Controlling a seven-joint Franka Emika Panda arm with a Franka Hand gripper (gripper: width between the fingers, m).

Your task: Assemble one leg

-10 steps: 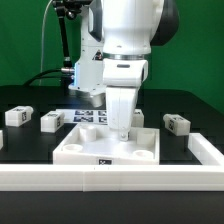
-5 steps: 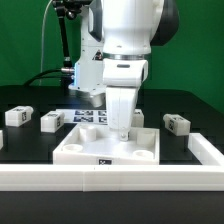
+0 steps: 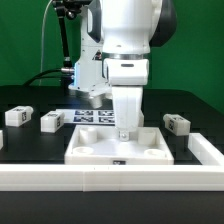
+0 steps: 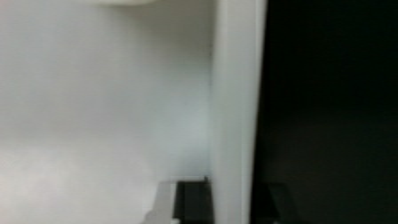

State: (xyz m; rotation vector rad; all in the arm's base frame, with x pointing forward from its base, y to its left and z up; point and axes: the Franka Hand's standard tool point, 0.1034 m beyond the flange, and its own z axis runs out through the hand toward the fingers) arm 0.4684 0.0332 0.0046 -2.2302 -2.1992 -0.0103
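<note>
The large flat white tray-like piece [image 3: 120,150] with round recesses lies on the black table in front of the arm. My gripper [image 3: 125,131] is down at its far edge, shut on its thin wall. In the wrist view the white wall [image 4: 231,100] runs between my gripper's [image 4: 228,203] dark fingers [image 4: 191,205]. Four legs, small white blocks with tags, stand loose on the table: three at the exterior view's left [image 3: 17,116] [image 3: 50,121] and one at the right [image 3: 177,124]. None is near the gripper.
The marker board [image 3: 92,116] lies behind the tray piece. A white rail [image 3: 100,178] runs along the table's front and turns back at the exterior view's right [image 3: 207,150]. A dark stand and cables rise behind the arm.
The gripper and the tray-like piece have turned together. The legs have not moved.
</note>
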